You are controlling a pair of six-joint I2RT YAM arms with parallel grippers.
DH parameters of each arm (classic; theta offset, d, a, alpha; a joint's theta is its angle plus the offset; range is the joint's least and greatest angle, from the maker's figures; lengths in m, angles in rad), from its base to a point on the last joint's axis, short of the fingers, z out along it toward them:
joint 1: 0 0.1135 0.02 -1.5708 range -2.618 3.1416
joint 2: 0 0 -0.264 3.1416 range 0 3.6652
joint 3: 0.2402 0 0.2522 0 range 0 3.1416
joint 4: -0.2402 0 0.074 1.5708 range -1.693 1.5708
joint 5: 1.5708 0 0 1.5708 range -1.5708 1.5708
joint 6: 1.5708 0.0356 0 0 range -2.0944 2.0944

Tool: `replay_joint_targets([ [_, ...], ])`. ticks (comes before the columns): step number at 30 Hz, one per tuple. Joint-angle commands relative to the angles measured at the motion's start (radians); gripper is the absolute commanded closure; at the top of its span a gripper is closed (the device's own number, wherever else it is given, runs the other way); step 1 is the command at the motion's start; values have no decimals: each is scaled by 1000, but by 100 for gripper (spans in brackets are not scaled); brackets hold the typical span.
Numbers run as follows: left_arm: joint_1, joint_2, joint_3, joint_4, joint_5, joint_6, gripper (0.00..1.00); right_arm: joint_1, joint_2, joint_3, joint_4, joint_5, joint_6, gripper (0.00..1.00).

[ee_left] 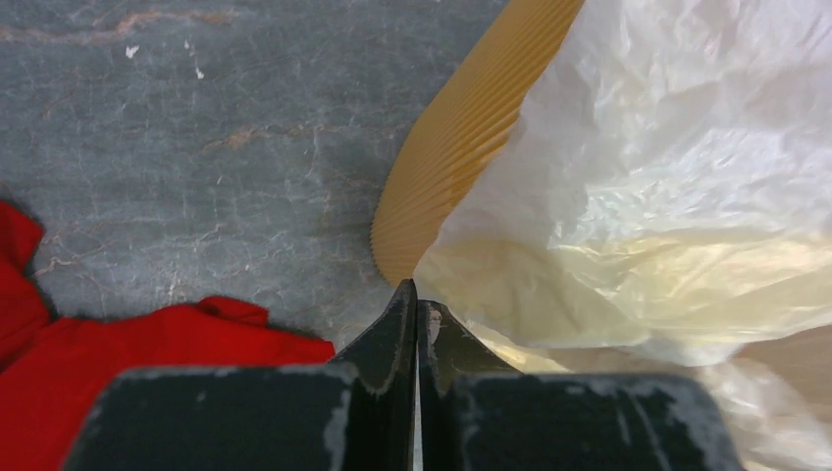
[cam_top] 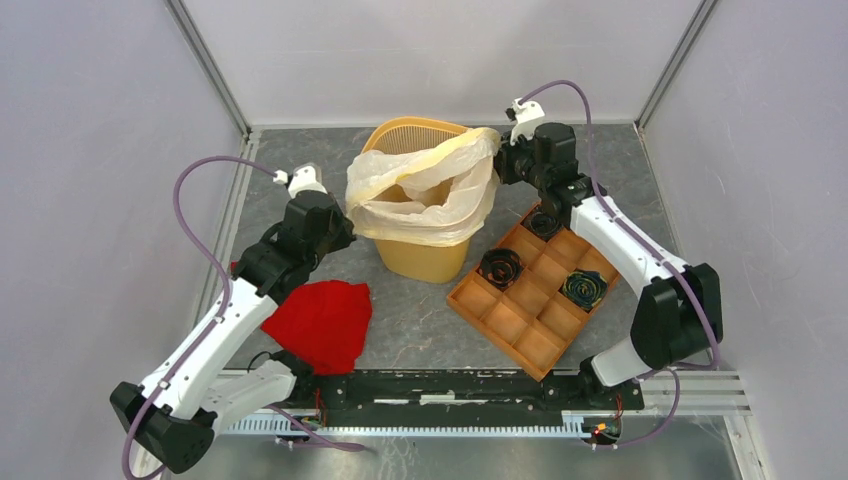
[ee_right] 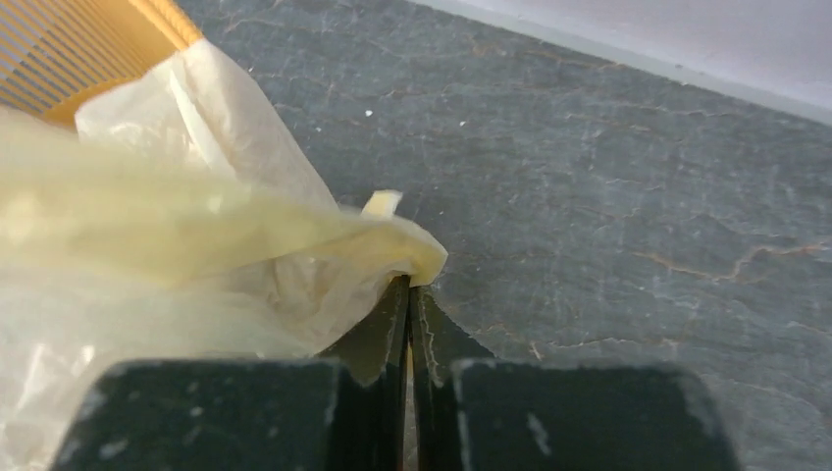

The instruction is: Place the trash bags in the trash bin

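The left claw is pressed closed on the left edge of the trash bag, which is spread over the rim of the trash bin at upper centre. Its right edge is pinched in the closed right claw.

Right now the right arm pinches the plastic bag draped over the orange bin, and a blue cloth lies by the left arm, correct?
Only the colour is off: the cloth is red, as the top view shows. The right gripper does pinch the plastic bag draped over the orange bin, and the cloth lies by the left arm.
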Motion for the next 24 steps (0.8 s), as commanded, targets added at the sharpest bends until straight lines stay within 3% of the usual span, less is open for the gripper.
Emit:
replay_joint_targets([
  [1,6,-39,-82,26,-25,1,95,-7,7,-4,56,-71,-19,90],
  [3,6,-48,-113,53,19,-10,90,-7,18,20,45,-87,-20,80],
  [9,6,-32,-86,24,58,1,70,-10,-6,213,-289,10,-32,49],
  [13,6,-69,-65,-29,34,30,44,-10,-140,147,-328,45,-56,26],
  [16,6,-105,-10,-126,4,56,23,-10,-211,120,-361,104,-90,17],
  [20,6,-164,113,-210,-60,159,4,-10,-279,75,-348,134,-94,12],
  [24,6,-153,268,-149,38,327,0,-10,-314,20,-294,67,-47,6],
])
